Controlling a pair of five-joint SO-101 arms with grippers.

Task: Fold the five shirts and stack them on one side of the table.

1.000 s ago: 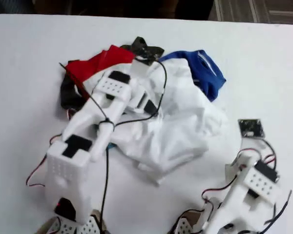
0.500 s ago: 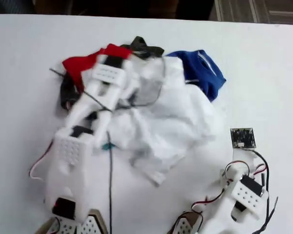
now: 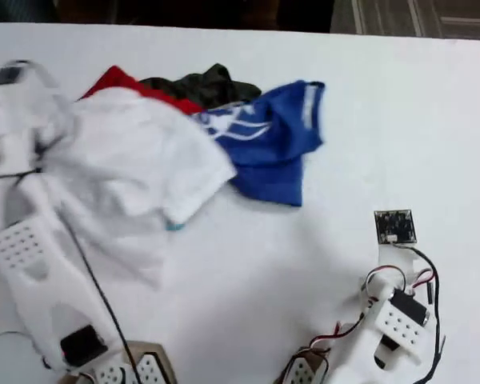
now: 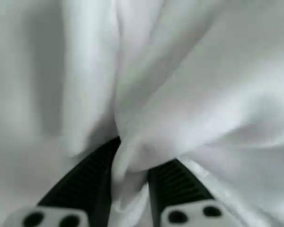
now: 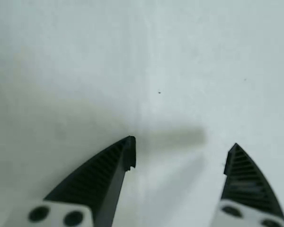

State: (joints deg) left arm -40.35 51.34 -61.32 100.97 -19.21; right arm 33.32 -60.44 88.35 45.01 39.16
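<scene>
The left tool [image 4: 144, 150] is clamped on a bunched fold of the white shirt [image 4: 203, 94], with cloth pinched between its two black fingers. The right tool [image 5: 182, 142] stands with its fingers apart over bare desk [image 3: 400, 120], well away from the clothes. In the high view the pile sits toward the far left of the desk. The white shirt [image 3: 136, 160] is draped on top. The blue shirt [image 3: 268, 152] is spread to one side and partly tucked under it. The red shirt [image 3: 116, 80] and a dark camouflage shirt [image 3: 200, 84] peek out behind. That makes four shirts plainly counted, one of each colour. A teal sliver [image 3: 174, 226] at the white shirt's near edge may be a fifth or only a trim, and it cannot be told which. The fabric looks light, limp and quick to crumple, and it would likely slide easily on the smooth desk. A pinch in mid-cloth will probably only drag a lump along. A hem corner, shoulder seam or collar looks the better place to hold, ideally with one corner per tool so the shirt can be spread flat.
</scene>
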